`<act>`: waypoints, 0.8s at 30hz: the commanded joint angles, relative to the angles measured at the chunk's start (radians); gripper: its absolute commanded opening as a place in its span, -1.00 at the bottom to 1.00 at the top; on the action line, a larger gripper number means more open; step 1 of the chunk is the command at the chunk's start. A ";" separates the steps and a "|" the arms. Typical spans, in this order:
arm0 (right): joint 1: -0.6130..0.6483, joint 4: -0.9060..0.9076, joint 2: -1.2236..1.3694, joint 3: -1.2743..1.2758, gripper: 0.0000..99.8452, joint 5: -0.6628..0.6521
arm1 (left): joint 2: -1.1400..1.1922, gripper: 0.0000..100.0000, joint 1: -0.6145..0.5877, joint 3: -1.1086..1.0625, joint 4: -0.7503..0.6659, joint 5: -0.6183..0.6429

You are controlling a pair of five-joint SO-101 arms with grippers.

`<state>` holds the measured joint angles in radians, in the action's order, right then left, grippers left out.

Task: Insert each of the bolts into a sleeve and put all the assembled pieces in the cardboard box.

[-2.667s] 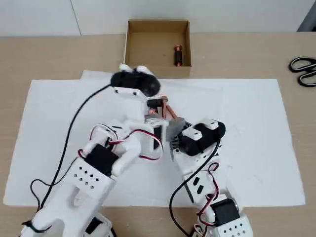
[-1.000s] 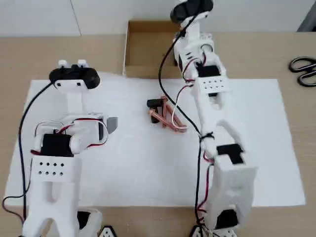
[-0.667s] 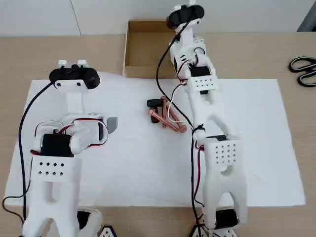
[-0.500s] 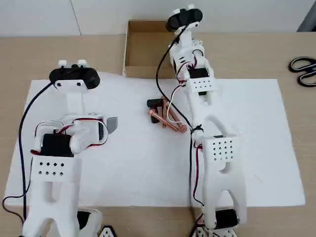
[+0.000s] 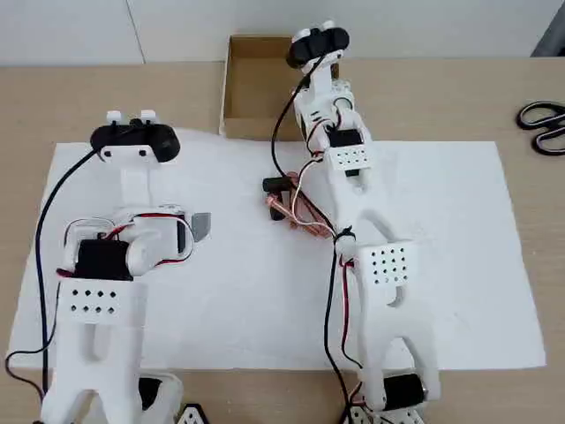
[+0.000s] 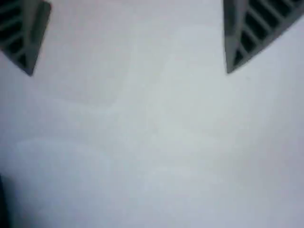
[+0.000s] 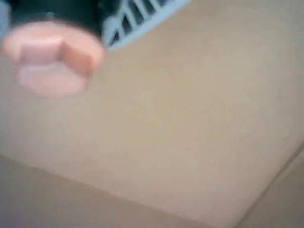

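In the right tool (image 7: 80, 26), a bolt (image 7: 51, 58).

Looks like a hobby robotics bench or small lab: plain wooden table (image 5: 441, 97) against a white wall (image 5: 177, 26), white sheet (image 5: 459, 265) as work mat, two white arms (image 5: 380, 274) with exposed wires (image 5: 328, 300), scissors (image 5: 543, 126) at the table's right edge.

Two arms (image 5: 119, 256), one cardboard box (image 5: 256, 88), one scissors (image 5: 543, 124), one white sheet (image 5: 247, 300), some black sleeves (image 5: 275, 185), one bolt (image 7: 52, 57) aloft; heaped bolts (image 5: 296, 212) uncountable.
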<state>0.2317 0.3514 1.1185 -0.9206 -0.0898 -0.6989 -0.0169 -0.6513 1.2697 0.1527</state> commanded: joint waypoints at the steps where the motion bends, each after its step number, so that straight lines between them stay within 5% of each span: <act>1: 0.019 -0.033 -0.019 -0.080 -0.73 0.005 | -0.003 -0.51 -0.005 0.005 -0.002 -0.006; 12: 0.022 0.002 -0.024 -0.230 -0.58 0.000 | -0.003 -0.51 0.000 0.005 -0.002 -0.008; 24: 0.018 0.639 -0.038 -0.758 -0.58 0.002 | 0.003 -0.51 0.003 0.012 0.000 0.002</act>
<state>0.2532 0.8531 1.1185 -1.5865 -0.0882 -0.6989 -0.0169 -0.6513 1.2697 0.1542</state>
